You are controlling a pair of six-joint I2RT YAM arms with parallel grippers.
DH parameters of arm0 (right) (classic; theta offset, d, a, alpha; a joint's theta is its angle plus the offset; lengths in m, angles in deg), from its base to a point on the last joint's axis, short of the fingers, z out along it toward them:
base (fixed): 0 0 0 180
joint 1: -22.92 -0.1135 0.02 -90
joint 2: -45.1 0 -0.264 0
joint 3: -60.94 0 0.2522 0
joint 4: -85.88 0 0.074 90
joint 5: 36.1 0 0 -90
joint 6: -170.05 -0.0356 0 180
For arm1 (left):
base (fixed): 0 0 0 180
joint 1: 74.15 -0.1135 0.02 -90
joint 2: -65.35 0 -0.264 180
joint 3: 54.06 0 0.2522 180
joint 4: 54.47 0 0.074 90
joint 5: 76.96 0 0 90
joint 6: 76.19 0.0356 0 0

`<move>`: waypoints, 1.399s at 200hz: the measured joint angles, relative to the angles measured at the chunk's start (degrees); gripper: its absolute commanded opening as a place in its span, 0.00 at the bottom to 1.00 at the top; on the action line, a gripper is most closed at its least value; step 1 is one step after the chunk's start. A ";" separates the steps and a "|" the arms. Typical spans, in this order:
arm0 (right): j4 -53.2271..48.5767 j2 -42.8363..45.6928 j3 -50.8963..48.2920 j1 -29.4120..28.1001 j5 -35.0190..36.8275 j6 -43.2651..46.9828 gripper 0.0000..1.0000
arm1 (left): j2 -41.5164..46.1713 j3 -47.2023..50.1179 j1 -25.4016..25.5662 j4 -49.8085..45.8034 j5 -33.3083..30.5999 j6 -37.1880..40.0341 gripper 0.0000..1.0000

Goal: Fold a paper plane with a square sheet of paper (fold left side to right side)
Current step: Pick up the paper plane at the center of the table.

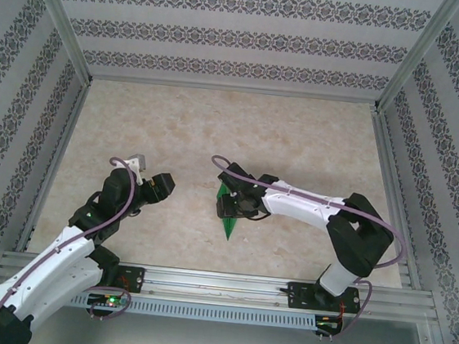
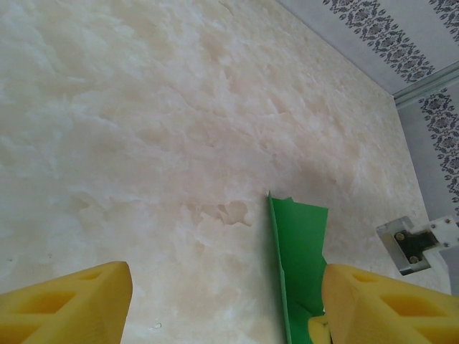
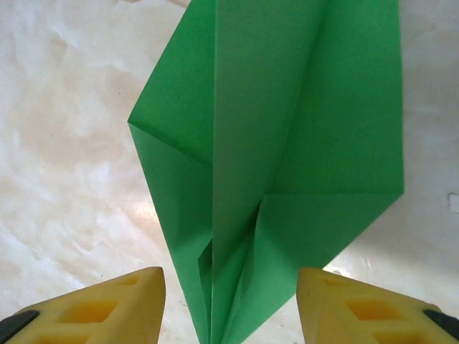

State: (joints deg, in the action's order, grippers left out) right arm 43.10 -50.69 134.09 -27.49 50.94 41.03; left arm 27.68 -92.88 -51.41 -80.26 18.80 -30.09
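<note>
The bright green paper (image 1: 228,222) lies on the table folded into a pointed dart, its tip toward the near edge. In the right wrist view this paper plane (image 3: 287,122) shows a centre crease and two angled flaps, and its narrow end runs down between my fingers. My right gripper (image 1: 228,203) hovers right over it, open (image 3: 229,308), one yellow finger (image 3: 107,308) on each side. My left gripper (image 1: 165,185) stands open to the left of the paper, apart from it. In the left wrist view (image 2: 226,308) the paper's edge (image 2: 301,251) is just inside the right finger (image 2: 387,301).
The table is pale marble (image 1: 234,131), walled in by patterned panels (image 1: 227,36). A metal rail (image 1: 218,284) runs along the near edge by the arm bases. Part of the right arm's metal bracket (image 2: 405,244) shows at the right of the left wrist view.
</note>
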 measured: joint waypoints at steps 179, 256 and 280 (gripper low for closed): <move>-1.66 -5.31 2.75 -0.11 2.58 -0.02 0.29 | 2.40 0.96 -0.44 -2.93 0.00 0.02 0.71; -1.62 -7.32 2.75 -0.11 2.73 -0.20 0.17 | 2.54 0.96 -0.74 -3.06 -0.02 0.00 0.72; -1.60 -7.34 2.75 -0.13 2.73 -0.22 0.11 | 2.54 0.96 -0.74 -3.06 -0.02 0.02 0.72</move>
State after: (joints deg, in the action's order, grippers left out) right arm 41.51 -58.04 136.85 -27.62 53.67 40.81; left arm 30.21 -91.92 -52.15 -83.32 18.78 -30.06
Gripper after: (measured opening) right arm 0.140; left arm 0.716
